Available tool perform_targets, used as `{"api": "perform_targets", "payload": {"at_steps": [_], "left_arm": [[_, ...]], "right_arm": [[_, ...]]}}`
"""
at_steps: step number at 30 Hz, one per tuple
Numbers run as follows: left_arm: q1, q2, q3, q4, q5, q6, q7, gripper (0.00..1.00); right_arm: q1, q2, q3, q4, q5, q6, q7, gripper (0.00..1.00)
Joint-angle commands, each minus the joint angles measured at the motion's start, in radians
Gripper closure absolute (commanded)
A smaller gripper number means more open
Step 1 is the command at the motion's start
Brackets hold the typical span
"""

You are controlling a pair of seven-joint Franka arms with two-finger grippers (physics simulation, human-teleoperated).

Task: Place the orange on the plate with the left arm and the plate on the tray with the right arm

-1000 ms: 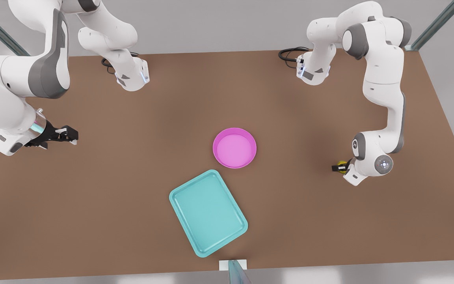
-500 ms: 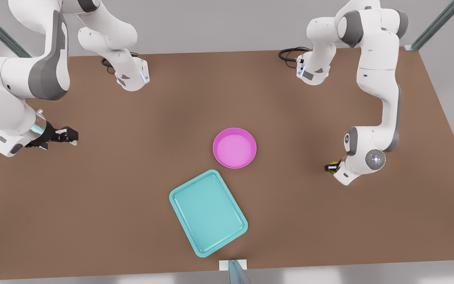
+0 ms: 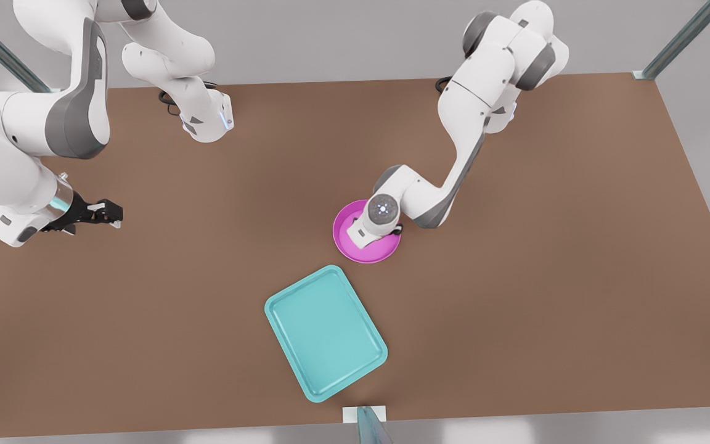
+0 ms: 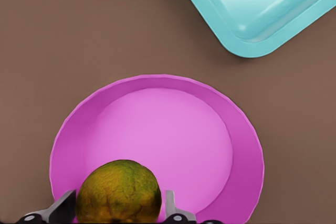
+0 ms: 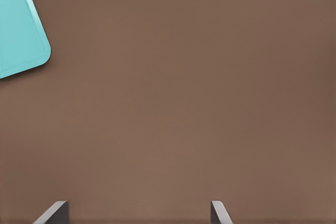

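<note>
We see a brown bench (image 3: 515,320) carrying everything, with two white Franka arms mounted along its far edge. The arm on the front view's right is the left arm (image 3: 466,129); it bends down toward the middle of the bench, its wrist over the plate. The arm on the front view's left is the right arm (image 3: 28,148), waiting above the bench's edge on that side. The turquoise tray (image 3: 325,333) lies flat and turned at an angle near the middle of the bench's near edge, with nothing on it. The magenta-pink plate (image 3: 386,253) sits at about the bench's centre, just beyond the tray's far corner and a little apart from it; in the left wrist view we find the same gap between the plate (image 4: 241,145) and the tray (image 4: 252,19). The right gripper (image 3: 108,213) hangs over bare bench, and in the right wrist view its fingers (image 5: 52,211) stand well apart with nothing between them. The left gripper (image 4: 119,208) is clamped on the orange (image 4: 119,192), a finger at each side, holding it over the plate's rim and inner floor; we cannot tell whether the fruit touches the plate.
</note>
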Motion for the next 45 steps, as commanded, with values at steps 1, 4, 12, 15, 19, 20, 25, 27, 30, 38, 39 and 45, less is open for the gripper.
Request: {"api": "perform_targets", "payload": {"at_steps": [1, 4, 12, 15, 19, 20, 25, 27, 30, 38, 39, 45], "left_arm": [[-0.001, 0.01, -0.007, 0.0, -0.001, -0.011, -0.489, 0.0], [0.125, -0.152, 0.038, 0.055, -0.079, -0.346, -0.277, 0.0], [0.223, -0.335, 0.478, 0.323, -0.076, -0.86, 0.551, 0.0], [0.44, -0.478, 0.177, 0.209, 0.069, -0.683, 0.551, 0.0], [0.429, -0.453, 0.173, 0.23, 0.069, -0.695, 0.535, 0.0], [0.43, -0.452, 0.174, 0.23, 0.065, -0.695, 0.535, 0.0], [0.43, -0.453, 0.174, 0.231, 0.062, -0.709, 0.553, 0.0], [0.43, -0.453, 0.176, 0.231, 0.065, -0.709, 0.556, 0.0], [0.432, -0.453, 0.177, 0.231, 0.066, -0.709, 0.558, 0.0], [0.432, -0.452, 0.182, 0.231, 0.062, -0.709, 0.558, 0.0], [0.432, -0.452, 0.182, 0.231, 0.062, -0.709, 0.558, 0.0], [0.432, -0.452, 0.183, 0.233, 0.06, -0.709, 0.558, 0.0]], "right_arm": [[0.0, -0.001, -0.001, 0.0, 0.001, 0.0, -0.001, 0.0], [0.0, -0.001, -0.001, -0.009, 0.002, 0.0, -0.001, 0.0], [0.25, 0.116, 0.001, -0.29, 0.287, 0.422, 0.081, 0.0], [0.35, 0.154, 0.003, -0.357, 0.37, 0.565, 0.111, 0.0], [0.488, 0.271, 0.003, -0.351, 0.488, 0.718, 0.222, 0.0], [0.505, 0.295, 0.003, -0.348, 0.498, 0.743, 0.226, 0.0], [0.555, 0.367, 0.022, -0.351, 0.551, 0.783, 0.23, 0.0], [0.569, 0.397, 0.052, -0.345, 0.6, 0.784, 0.228, 0.0], [0.583, 0.436, 0.064, -0.34, 0.611, 0.793, 0.228, 0.0], [0.612, 0.538, 0.098, -0.282, 0.628, 0.833, 0.228, 0.0], [0.612, 0.553, 0.102, -0.27, 0.628, 0.838, 0.228, 0.0], [0.618, 0.578, 0.111, -0.265, 0.628, 0.858, 0.228, 0.0]]}}
